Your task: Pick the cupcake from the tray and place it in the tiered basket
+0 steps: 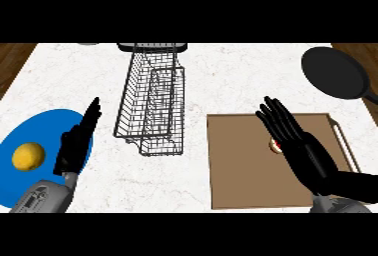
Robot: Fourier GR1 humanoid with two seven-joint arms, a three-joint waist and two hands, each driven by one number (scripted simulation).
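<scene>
While the left hand (74, 150) rests fingers straight over the blue plate (29, 125), right hand (299, 145) hovers spread above the tray (244, 165), mostly hiding the cupcake (275, 145); basket (151, 100) sits apart.

Kitchen: marble counter (244, 75), black frying pan (334, 72), wire tiered basket (151, 100).

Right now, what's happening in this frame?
The right hand hangs open over the brown tray, fingers straight, mostly hiding the cupcake, which sits on the tray, not yet grasped. The wire basket stands mid-counter. The left hand rests open over the blue plate holding a lemon.
</scene>
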